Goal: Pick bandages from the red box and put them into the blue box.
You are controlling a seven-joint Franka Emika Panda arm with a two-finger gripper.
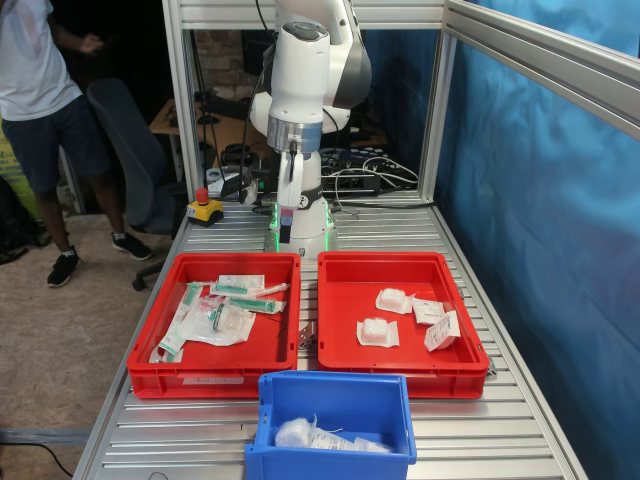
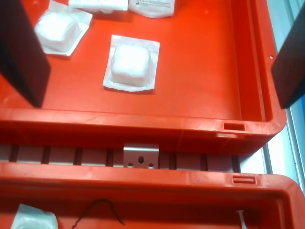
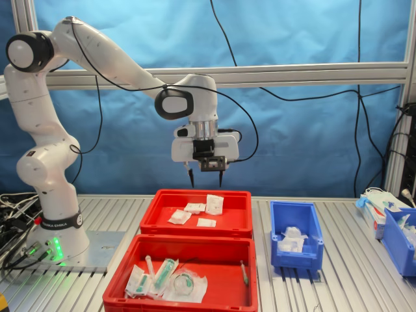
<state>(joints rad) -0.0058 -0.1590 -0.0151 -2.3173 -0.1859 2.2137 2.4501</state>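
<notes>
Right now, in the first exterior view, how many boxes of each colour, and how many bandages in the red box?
Red: 2, the red box and the twin red box.
Blue: 1, the blue box.
White bandages: 4.
Total: 7.

This was a robotics lab: a white robot arm point(image 3: 97, 58) stood bolted to a ribbed aluminium table point(image 1: 500, 440) inside a metal frame point(image 1: 435, 110) hung with blue sheeting point(image 3: 312, 130), beside an emergency stop button point(image 1: 203, 207) and tangled cables point(image 1: 365, 180).
</notes>
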